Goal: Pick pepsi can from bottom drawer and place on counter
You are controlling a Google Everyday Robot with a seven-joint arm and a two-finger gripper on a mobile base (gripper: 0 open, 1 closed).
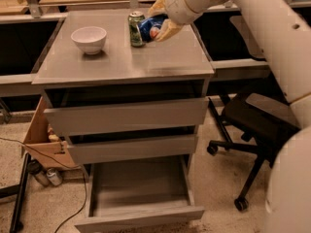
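My tool [163, 18] pinches the pepsi can [148, 28], tilted, well above the bench [121, 62], with the green can [136, 29] just beside it at 9 o'clock. I'd shift toward 4 o'clock, stand the can upright, lower until it seats, then let go.

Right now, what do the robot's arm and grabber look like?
The arm is a fat, smooth white tube with small dark dots. Its gripper, over the counter round the pepsi can, has two pale yellowish, mitten-like fingers on a rounded white wrist.
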